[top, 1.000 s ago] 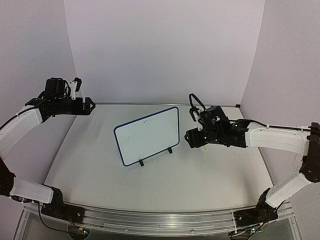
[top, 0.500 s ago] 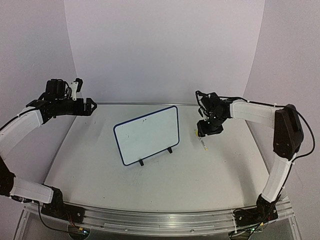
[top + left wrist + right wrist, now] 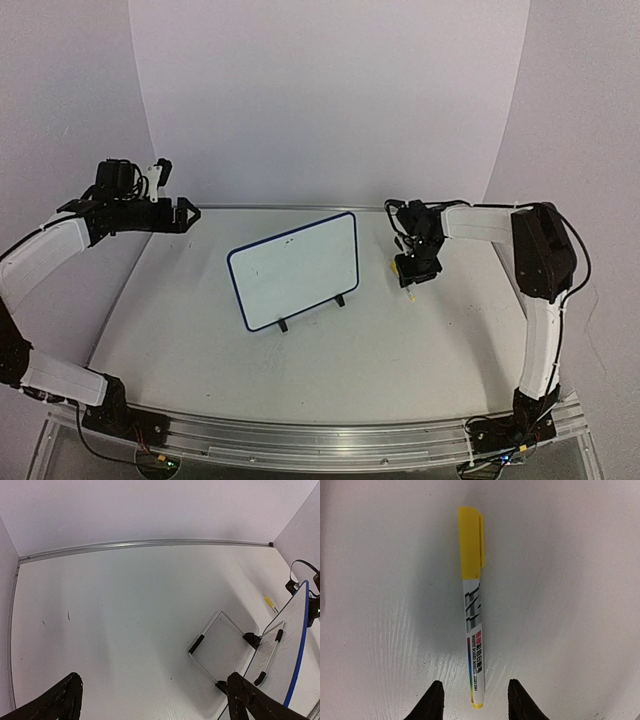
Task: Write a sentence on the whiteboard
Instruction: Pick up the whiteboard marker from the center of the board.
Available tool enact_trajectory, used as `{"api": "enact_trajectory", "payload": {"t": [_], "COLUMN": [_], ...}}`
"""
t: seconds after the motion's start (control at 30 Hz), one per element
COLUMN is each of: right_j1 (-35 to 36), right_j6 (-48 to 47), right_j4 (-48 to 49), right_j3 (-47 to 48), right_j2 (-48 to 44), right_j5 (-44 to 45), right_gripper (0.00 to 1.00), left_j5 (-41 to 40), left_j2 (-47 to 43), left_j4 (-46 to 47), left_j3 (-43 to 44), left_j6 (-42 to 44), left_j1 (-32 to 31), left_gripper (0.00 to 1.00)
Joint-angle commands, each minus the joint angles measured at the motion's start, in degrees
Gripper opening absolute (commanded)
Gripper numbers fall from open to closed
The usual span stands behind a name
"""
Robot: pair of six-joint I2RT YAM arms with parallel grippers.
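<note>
The small dark-framed whiteboard (image 3: 295, 270) looks blank; beside it, the open right claw (image 3: 474, 700) hangs over a yellow-capped marker (image 3: 472, 625).

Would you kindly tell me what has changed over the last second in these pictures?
The right arm drew back and folded, lowering the right fingers over the marker beside the whiteboard; open, they now straddle its tail end without gripping. The left fingers edged slightly rightward, open. Whiteboard and marker stayed put.
</note>
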Motion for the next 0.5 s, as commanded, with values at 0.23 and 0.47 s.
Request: {"api": "enact_trajectory", "payload": {"t": [0.23, 0.47], "right_j1": [-0.8, -0.9], "right_j6": [-0.4, -0.4], "right_j4": [-1.2, -1.1], "right_j3": [2.4, 2.5], "right_j2": [4.0, 4.7], "right_j5": [-0.2, -0.3], "right_gripper": [0.3, 0.17], "left_j5": [2.1, 2.9], "left_j2": [0.0, 0.4], "left_j4": [2.6, 2.9], "left_j3": [-0.7, -0.8], "left_j6": [-0.9, -1.3], "left_j1": [0.3, 0.3], "left_gripper": [0.99, 0.99]}}
